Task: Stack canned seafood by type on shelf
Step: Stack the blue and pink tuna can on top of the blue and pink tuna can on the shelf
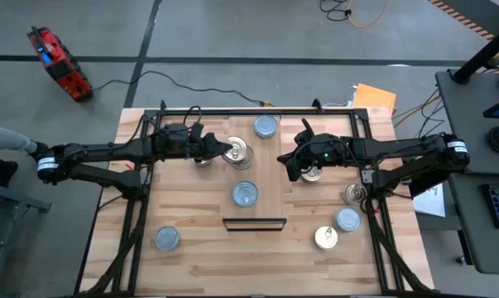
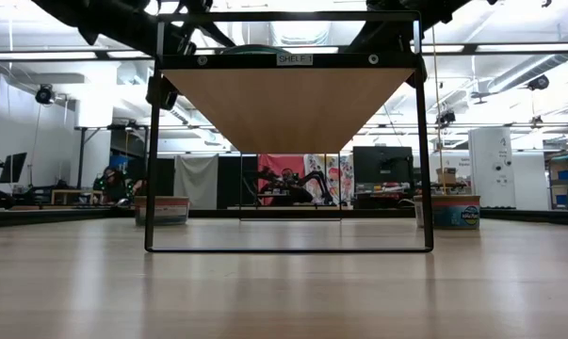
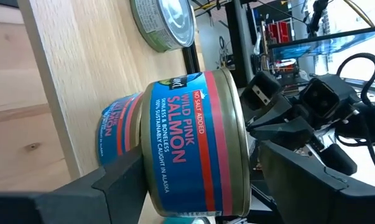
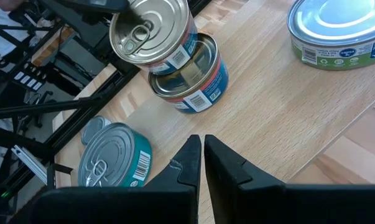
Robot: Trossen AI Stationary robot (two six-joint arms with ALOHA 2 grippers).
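The shelf (image 1: pixel 270 178) is a pale plank raised on a black frame over the table. At its far left a blue salmon tin (image 3: pixel 187 137) with a ringed silver top (image 4: pixel 151 34) sits on a second blue tin (image 4: pixel 190 78), offset toward my left arm. My left gripper (image 1: pixel 222 150) is turned on its side and open, with one finger over the upper tin's top and one by its bottom. Two tins with blue-grey tops (image 1: pixel 266 127) (image 1: pixel 245 194) also stand on the shelf. My right gripper (image 4: pixel 203 142) hovers shut above the shelf's right part, holding nothing. My left gripper comes in level from the table's left. Its lower finger (image 3: pixel 115 183) lies against the upper tin's overhanging bottom rim (image 3: pixel 148 186). The upper finger (image 3: pixel 299 168) stands a narrow gap off the tin's lid. The tin is upright, its bottom on the lower tin.
Loose tins stand on the table below: one at the near left (image 1: pixel 167 239), three at the right (image 1: pixel 347 219) (image 1: pixel 327 238) (image 1: pixel 354 195), one under my right arm (image 1: pixel 313 174). A teal tin (image 4: pixel 112 155) shows beyond the shelf's edge. The black frame posts (image 2: pixel 154 141) flank the shelf.
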